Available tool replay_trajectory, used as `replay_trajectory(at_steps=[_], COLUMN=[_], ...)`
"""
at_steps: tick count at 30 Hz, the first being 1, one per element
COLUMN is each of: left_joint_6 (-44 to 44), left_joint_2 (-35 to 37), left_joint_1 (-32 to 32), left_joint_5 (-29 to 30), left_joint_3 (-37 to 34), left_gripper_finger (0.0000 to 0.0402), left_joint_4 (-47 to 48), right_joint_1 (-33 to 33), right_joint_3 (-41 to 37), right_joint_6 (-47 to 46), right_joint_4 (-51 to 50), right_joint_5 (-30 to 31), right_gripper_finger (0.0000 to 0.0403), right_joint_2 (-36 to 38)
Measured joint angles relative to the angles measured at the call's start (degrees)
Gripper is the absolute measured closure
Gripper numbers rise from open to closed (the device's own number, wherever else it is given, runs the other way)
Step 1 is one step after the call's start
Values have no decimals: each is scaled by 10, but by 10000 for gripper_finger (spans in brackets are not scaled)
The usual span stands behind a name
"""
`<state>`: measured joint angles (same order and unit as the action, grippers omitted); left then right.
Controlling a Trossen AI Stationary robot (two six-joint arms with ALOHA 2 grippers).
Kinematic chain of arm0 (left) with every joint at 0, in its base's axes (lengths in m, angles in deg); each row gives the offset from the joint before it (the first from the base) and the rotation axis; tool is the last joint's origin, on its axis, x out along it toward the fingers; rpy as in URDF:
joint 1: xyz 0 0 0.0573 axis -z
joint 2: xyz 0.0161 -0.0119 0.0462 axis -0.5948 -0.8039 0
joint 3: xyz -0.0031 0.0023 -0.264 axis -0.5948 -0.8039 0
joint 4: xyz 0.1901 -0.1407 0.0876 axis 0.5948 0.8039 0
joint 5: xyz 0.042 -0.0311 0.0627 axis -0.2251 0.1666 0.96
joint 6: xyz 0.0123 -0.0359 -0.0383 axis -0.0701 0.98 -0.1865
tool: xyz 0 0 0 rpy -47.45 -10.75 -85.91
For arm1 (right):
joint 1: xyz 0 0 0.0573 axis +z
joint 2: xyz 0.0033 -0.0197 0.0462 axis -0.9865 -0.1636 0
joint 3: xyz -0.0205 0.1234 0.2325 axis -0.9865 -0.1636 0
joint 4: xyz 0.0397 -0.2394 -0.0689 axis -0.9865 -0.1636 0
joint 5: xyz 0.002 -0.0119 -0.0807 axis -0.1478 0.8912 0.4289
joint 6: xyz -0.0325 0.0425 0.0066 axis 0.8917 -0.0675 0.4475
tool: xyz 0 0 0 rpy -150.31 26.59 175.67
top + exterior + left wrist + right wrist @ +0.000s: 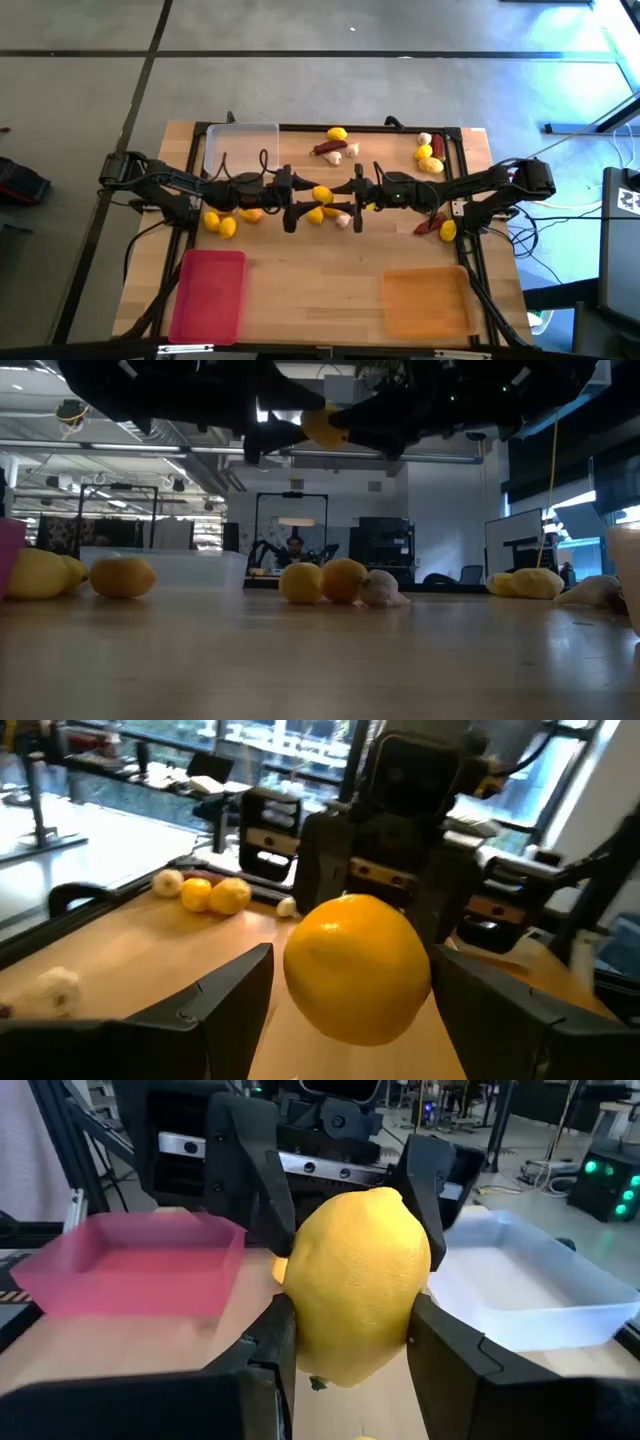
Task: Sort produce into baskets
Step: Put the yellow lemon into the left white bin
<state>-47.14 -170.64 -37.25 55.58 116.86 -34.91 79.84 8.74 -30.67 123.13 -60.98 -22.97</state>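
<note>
A yellow lemon hangs in the air over the table's middle, between my two grippers, which meet tip to tip. My right gripper comes from the table's right and is shut on the lemon. My left gripper comes from the left and is open. Its fingers stand on either side of the same lemon, with a thin gap on one side. In the low view the lemon is high above the tabletop. The clear tray, pink tray and orange tray rest flat on the table. My right gripper pinches the lemon's two opposite sides between its two fingers, about midway along the fruit. The fingers come level from the table's right side. The lemon is lifted clear of the table, its far end between my left gripper's fingers.
Below the grippers lie lemons and a garlic bulb. More lemons lie at the left. A chili and garlic lie at the far middle, lemons at the far right, and a chili at the right. Bare wood shows between the pink and orange trays.
</note>
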Motion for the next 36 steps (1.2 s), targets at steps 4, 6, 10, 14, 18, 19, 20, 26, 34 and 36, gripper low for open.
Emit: replay_trajectory(at_steps=[4, 6, 10, 14, 18, 19, 20, 26, 34, 36], left_joint_6=[-35, -37, -41, -44, -41, -41, -39, -39, -39, -39], left_joint_2=[0, 0, 0, 0, 0, 0, 0, 0, 0, 0], left_joint_1=[0, -1, -4, -4, -4, -4, -4, -4, -4, -4], left_joint_5=[-43, -45, -46, -46, -46, -46, -46, -47, -47, -46], left_joint_3=[0, 0, 0, 0, 0, 0, 0, 0, 0, 0], left_gripper_finger=[137, 137, 141, 168, 198, 203, 207, 204, 207, 212], left_joint_4=[-9, -11, -6, 6, 20, 21, 21, 22, 21, 21], right_joint_1=[1, 1, 0, 1, 1, 1, 1, 1, 0, 0], right_joint_3=[2, 10, 23, 25, 25, 25, 25, 25, 25, 25], right_joint_6=[15, 23, 24, 24, 24, 24, 24, 23, 16, 9], right_joint_4=[41, 52, 47, 48, 44, 43, 43, 43, 44, 43], right_joint_5=[-11, -27, -14, -13, -15, -15, -15, -15, -14, -10], right_gripper_finger=[272, 272, 272, 272, 272, 272, 272, 272, 232, 211], right_joint_2=[-19, -34, -58, -63, -63, -63, -63, -63, -63, -63])
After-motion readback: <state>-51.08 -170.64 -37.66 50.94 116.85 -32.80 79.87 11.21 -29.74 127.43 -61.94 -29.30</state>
